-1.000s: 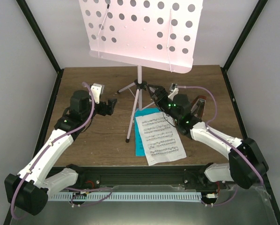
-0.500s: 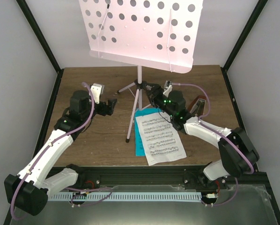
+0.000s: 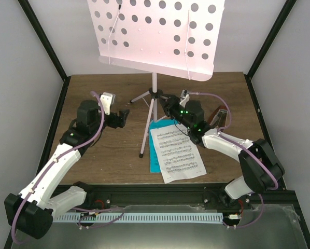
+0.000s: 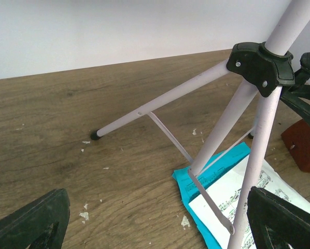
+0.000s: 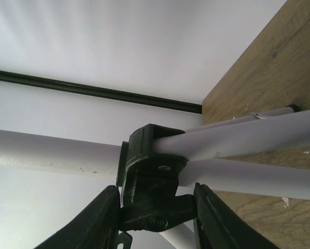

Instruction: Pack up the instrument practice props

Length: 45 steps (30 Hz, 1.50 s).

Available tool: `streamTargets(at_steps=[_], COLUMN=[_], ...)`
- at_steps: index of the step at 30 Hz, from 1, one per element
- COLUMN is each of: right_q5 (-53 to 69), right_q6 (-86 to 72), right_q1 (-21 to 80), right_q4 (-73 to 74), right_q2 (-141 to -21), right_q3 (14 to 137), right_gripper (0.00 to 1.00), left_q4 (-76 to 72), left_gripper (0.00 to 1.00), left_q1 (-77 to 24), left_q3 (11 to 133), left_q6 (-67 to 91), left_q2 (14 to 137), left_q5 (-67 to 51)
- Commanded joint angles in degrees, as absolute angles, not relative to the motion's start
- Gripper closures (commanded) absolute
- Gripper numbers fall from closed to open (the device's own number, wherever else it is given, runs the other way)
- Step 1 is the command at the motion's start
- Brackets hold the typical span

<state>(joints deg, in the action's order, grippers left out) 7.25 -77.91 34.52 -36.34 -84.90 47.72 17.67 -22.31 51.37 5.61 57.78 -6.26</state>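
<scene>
The pale pink music stand [image 3: 155,36] stands on its tripod at the back middle, its hole-dotted desk high up. My right gripper [image 3: 166,104] is at the black leg hub [image 5: 150,166], and its fingers press both ends of the hub's clamp knob [image 5: 157,213]. My left gripper [image 3: 125,115] hangs open left of the tripod, with nothing between its fingers [image 4: 36,223]. The white music sheet [image 3: 177,153] lies over the cyan one [image 3: 154,155] under the tripod. The brown metronome [image 3: 221,118] is half hidden behind my right arm.
Black frame posts [image 3: 264,46] and pale walls close in the wooden table [image 3: 108,155] on three sides. One tripod leg [image 4: 160,106] reaches toward my left gripper. Paper scraps [image 4: 85,215] dot the wood.
My right gripper moved left and away from me to the tripod hub, and its fingers closed in on the clamp knob. The left arm stayed still.
</scene>
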Motion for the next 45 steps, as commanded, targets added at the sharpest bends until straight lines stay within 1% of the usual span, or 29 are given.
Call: streamTargets(at_steps=[1,4,6,7,10,11,12,14,18,23,25,28,31,38,45], right_q5=[5.9,5.2,4.9,4.9,5.1,5.3,5.6,6.3,6.4,3.4,3.3,3.9,4.4,6.7,9.0], right_q6=[-77.0,-77.1,-76.2,-75.7,-75.5,-75.9,-76.3,-77.5,-79.8,-83.5,-84.3,-84.6,-85.5,-85.7,-86.6], right_q1=[34.4,34.4,34.4,34.4,34.4,34.4,34.3,34.4,34.4,34.4,34.4,34.4,34.4,34.4,34.4], right_q4=[-37.7,-37.7,-37.9,-37.6,-37.3,-37.2,-37.3,-38.0,-38.3,-38.1,-37.8,-35.5,-35.7,-36.0,-37.8], right_q2=[-84.2,-83.4,-83.0,-82.9,-82.5,-82.4,-82.4,-82.6,-83.1,-82.7,-82.6,-82.9,-83.2,-84.4,-85.8], right_q3=[50.0,49.0,48.8,48.9,48.8,48.7,48.6,48.4,48.4,46.4,46.4,47.4,47.6,49.0,49.5], right_gripper=[0.67,0.70,0.65,0.61,0.34,0.27,0.23,0.20,0.22,0.33,0.36,0.37,0.42,0.48,0.57], left_q4=[17.0,17.1,17.1,17.1,17.1,17.1,17.2,17.1,17.1,17.1,17.1,17.1,17.1,17.1,17.3], left_gripper=[0.06,0.06,0.06,0.06,0.05,0.06,0.06,0.05,0.05,0.06,0.06,0.06,0.06,0.06,0.05], left_q1=[-22.6,-22.6,-22.6,-22.6,-22.7,-22.7,-22.7,-22.8,-22.8,-22.8,-22.9,-22.9,-22.9,-23.0,-23.1], left_q3=[51.4,51.4,51.4,51.4,51.4,51.4,51.4,51.4,51.4,51.4,51.4,51.4,51.3,51.3,51.5], left_q6=[4.8,4.7,4.7,4.7,4.8,4.8,4.7,4.7,4.7,4.7,4.7,4.7,4.7,4.7,4.4], left_q2=[56.8,56.6,56.6,56.6,56.6,56.6,56.6,56.6,56.6,56.6,56.8,56.8,56.8,56.9,56.8], left_q5=[-6.1,-6.1,-6.1,-6.1,-6.2,-6.2,-6.2,-6.2,-6.1,-6.2,-6.2,-6.2,-6.2,-6.2,-6.4])
